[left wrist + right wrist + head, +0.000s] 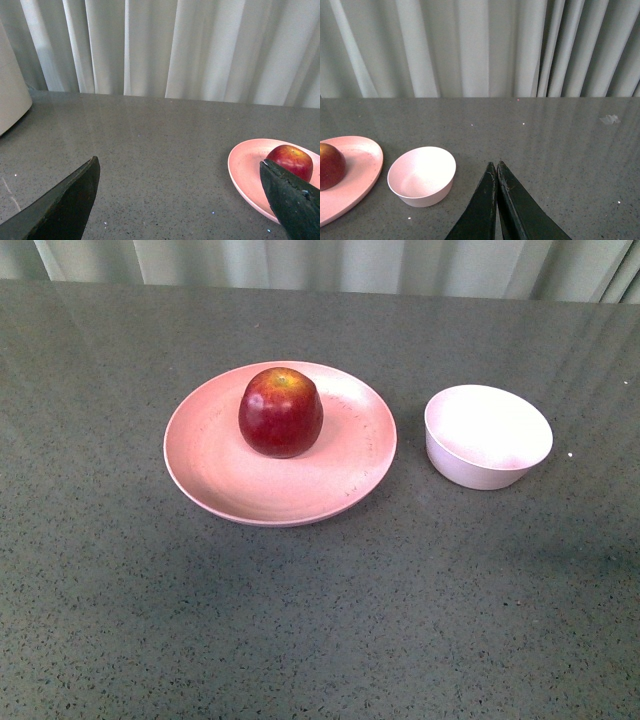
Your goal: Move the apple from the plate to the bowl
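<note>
Apple (280, 412): sits upright on the plate (230, 490), stem end up, glossy dark red with a yellow-green patch at the top. It rests slightly toward the far side of the plate's centre.

Plate: wide, shallow, pale pink, with faint dark specks near the rim. It lies flat on the grey speckled table (320, 630), a little left of the middle.

Bowl (468, 472): small, deep, pale pink-white, upright on the table to the right of the plate. The two are near but apart, with a strip of table showing between them. Its pale inner surface is fully in view.

Left gripper (178, 164): released, its two dark fingers spread wide with only table between them. It sits low over the table, left of the plate. In the left wrist view one finger crosses in front of the plate's edge and the apple.

Right gripper (496, 165): clenched, fingers pressed together at the tips with nothing between them. It is over the table, right of the bowl and on the near side.

Curtain (330, 265): pale, pleated, hanging behind the far edge of the table
</note>
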`<action>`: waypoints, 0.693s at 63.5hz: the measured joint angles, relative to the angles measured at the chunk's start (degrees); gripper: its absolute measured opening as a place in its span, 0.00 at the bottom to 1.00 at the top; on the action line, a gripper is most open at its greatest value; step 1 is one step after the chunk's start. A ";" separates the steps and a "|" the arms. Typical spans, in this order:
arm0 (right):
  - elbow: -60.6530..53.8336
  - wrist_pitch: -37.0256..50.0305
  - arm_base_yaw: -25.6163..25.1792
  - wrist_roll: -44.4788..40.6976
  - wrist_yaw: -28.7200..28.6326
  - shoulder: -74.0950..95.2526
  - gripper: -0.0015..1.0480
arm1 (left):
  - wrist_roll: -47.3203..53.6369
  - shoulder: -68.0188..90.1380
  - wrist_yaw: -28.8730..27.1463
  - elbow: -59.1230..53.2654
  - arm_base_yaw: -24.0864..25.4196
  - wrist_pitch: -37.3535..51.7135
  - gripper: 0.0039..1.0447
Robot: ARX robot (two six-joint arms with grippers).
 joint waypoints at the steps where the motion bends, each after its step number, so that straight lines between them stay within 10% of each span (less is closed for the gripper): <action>1: 0.00 -0.33 0.00 0.00 0.00 -0.37 0.02 | 0.00 0.00 -0.02 0.00 0.00 0.00 0.92; 44: 0.02 -18.43 0.11 -0.02 0.04 -18.08 0.02 | 0.00 0.00 0.00 0.00 0.00 0.00 0.92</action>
